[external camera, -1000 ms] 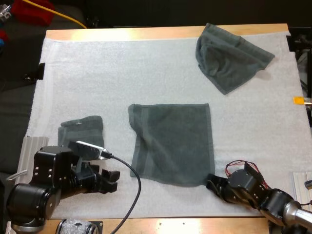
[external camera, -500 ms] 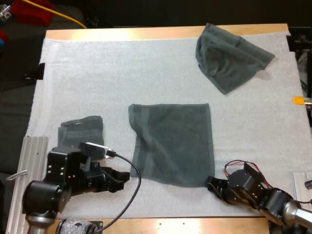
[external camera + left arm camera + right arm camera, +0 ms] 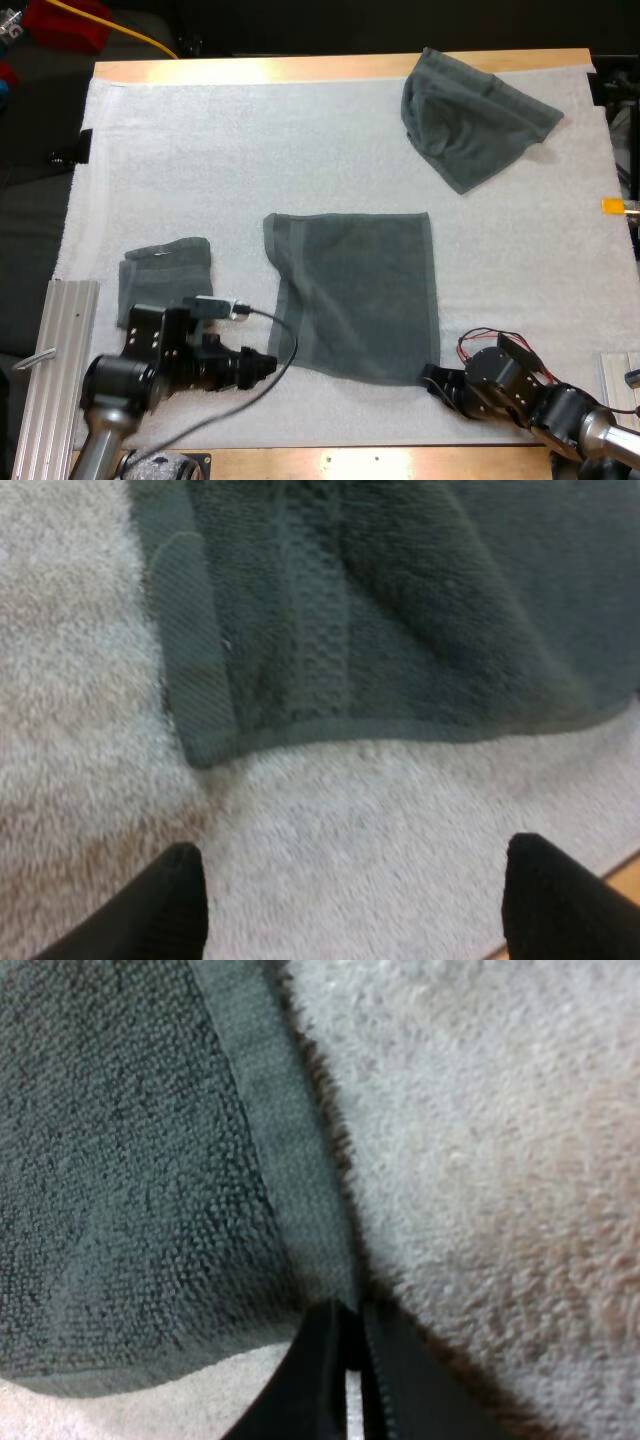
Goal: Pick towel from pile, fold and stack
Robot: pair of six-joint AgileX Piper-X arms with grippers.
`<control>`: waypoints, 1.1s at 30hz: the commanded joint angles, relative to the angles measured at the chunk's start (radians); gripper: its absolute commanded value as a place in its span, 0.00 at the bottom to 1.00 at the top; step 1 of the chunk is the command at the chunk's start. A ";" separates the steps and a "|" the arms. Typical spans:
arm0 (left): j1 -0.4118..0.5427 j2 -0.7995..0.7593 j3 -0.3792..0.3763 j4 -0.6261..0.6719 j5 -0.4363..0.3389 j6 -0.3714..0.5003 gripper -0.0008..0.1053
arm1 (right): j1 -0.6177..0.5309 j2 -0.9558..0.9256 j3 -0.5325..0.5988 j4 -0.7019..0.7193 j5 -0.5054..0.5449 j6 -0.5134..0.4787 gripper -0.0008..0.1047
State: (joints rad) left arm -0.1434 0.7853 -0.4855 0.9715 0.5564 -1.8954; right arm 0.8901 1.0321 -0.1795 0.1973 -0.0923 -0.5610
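Towel [image 3: 355, 295] flat; left claw [image 3: 266, 365] (agape) low beside its corner.

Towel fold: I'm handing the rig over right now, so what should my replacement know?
Grippers: left gripper open, low over the mat, just short of the flat towel's near left corner; right gripper shut on its near right corner.
Things: flat towel spread mid-mat; folded towel at near left; crumpled towel at far right.
Done: one towel folded, one spread out.
Left: grasp the left corner, fold, stack on the folded towel; then do the crumpled towel.
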 commanded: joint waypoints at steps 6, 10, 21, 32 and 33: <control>-0.005 0.180 0.000 -0.100 0.030 -0.007 0.58 | 0.000 0.003 0.004 0.053 -0.001 -0.010 0.01; -0.005 0.313 0.000 -0.162 0.092 -0.007 0.58 | 0.000 0.003 0.004 0.053 -0.001 -0.010 0.01; -0.005 0.527 0.000 -0.256 0.094 -0.007 0.58 | 0.000 0.003 0.004 0.053 0.002 -0.010 0.01; -0.005 0.623 0.000 -0.300 0.216 -0.007 0.58 | 0.000 0.003 0.004 0.053 0.005 -0.010 0.01; -0.005 0.632 0.000 -0.300 0.215 -0.007 0.57 | 0.000 0.003 0.004 0.053 0.005 -0.010 0.01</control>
State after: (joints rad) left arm -0.1412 1.4018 -0.4950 0.6829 0.7772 -1.9030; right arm 0.8901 1.0321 -0.1795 0.1985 -0.0923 -0.5610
